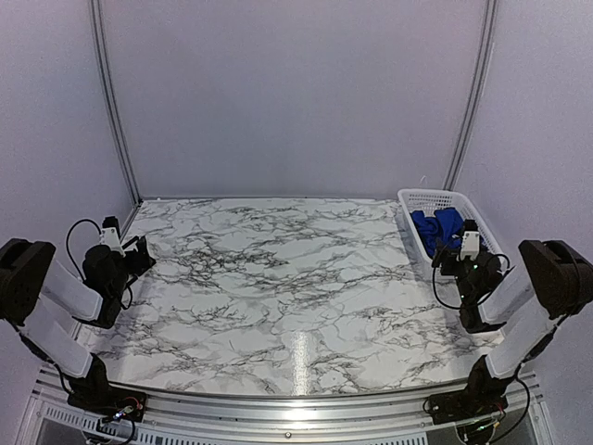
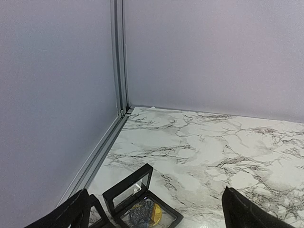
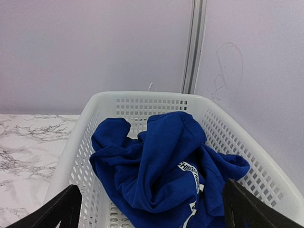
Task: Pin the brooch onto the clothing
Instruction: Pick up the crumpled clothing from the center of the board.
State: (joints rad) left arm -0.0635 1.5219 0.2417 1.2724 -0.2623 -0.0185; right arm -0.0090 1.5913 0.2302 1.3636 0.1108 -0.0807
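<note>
Clothing (image 3: 161, 166) lies crumpled in the white basket (image 3: 152, 102) before the right gripper (image 3: 153, 211). Both it and the left gripper (image 2: 154, 216) gape empty.

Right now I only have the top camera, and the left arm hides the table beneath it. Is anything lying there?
Observer: Yes. The left wrist view shows an open black case on the marble, lid raised, with what looks like the brooch inside, blue-grey and yellow.
Operator: Is the left pincer gripping it?
Observer: No. The left pincer is open and empty, the case lying ahead of its fingers.
Operator: Anything on the shirt?
Observer: The clothing lies crumpled in the basket; white lettering shows in a fold.
</note>
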